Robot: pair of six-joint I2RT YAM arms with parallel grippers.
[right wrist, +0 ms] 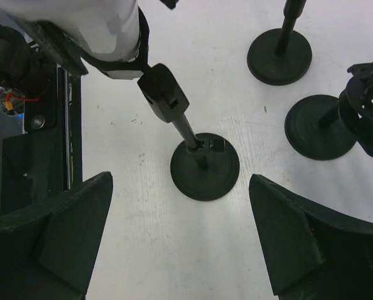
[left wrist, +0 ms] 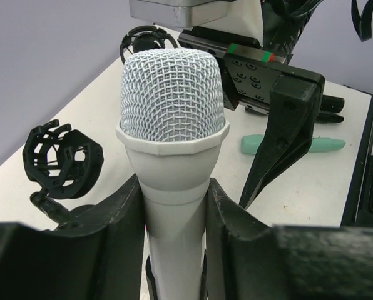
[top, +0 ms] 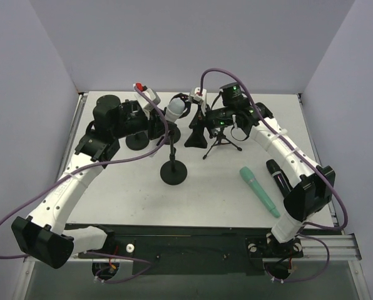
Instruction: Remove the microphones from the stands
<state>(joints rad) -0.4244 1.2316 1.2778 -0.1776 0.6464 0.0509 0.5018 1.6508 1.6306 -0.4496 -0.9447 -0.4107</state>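
A white microphone (top: pixel 176 107) with a mesh head (left wrist: pixel 173 94) sits tilted in the clip (right wrist: pixel 164 94) of a black round-base stand (top: pixel 173 172). My left gripper (left wrist: pixel 174 209) is shut on the microphone's body just below the head, with both fingers pressed against it. In the top view the left gripper (top: pixel 165 123) reaches in from the left. My right gripper (top: pixel 196 130) hangs open just right of the microphone. In the right wrist view its fingers (right wrist: pixel 311 244) spread wide above the table, nearer than the stand's base (right wrist: pixel 204 166).
A green microphone (top: pixel 259 191) and a black one (top: pixel 278 175) lie on the table at the right. A small tripod (top: pixel 222 145) stands behind the right gripper. Other round-base stands (right wrist: pixel 279 56) and a shock mount (left wrist: pixel 62 161) stand close by.
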